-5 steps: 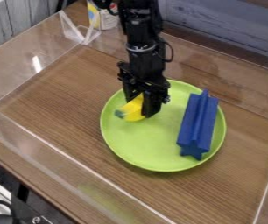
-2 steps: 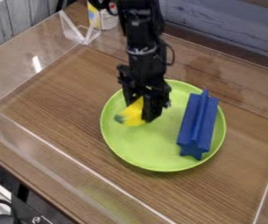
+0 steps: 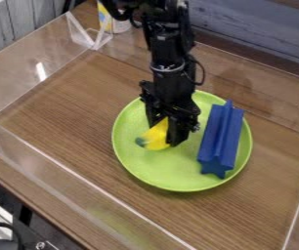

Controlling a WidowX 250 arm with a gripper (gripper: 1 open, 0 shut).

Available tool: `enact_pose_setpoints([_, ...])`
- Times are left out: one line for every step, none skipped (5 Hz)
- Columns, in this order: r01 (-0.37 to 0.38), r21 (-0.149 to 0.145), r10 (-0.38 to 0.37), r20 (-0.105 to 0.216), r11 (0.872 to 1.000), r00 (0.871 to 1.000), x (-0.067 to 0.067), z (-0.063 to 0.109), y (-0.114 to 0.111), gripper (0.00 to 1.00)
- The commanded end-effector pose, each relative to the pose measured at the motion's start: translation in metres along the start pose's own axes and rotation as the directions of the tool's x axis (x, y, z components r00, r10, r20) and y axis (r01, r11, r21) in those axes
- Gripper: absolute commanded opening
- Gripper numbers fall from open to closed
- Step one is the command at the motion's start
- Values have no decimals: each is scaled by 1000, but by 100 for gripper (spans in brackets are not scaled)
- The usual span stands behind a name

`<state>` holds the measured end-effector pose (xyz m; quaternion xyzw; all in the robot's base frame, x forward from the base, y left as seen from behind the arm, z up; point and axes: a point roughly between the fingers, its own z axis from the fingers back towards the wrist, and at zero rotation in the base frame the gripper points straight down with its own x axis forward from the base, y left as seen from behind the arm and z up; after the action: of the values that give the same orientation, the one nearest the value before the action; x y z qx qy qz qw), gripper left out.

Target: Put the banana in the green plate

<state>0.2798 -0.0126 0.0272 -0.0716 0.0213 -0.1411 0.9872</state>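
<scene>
Banana at black fingers, over green plate

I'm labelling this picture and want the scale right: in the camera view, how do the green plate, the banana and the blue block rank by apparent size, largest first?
1. Green plate
2. Blue block
3. Banana, though the gripper partly covers it
</scene>
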Motion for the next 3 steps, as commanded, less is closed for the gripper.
enact_pose_setpoints([14, 10, -14, 32, 1000, 999, 4, 8, -5, 0])
enact_pose_setpoints([11, 4, -11, 23, 1000, 1000, 2, 5, -7, 0])
enact_pose_setpoints([6, -1, -6, 14, 1000, 1000, 1, 5, -10, 100])
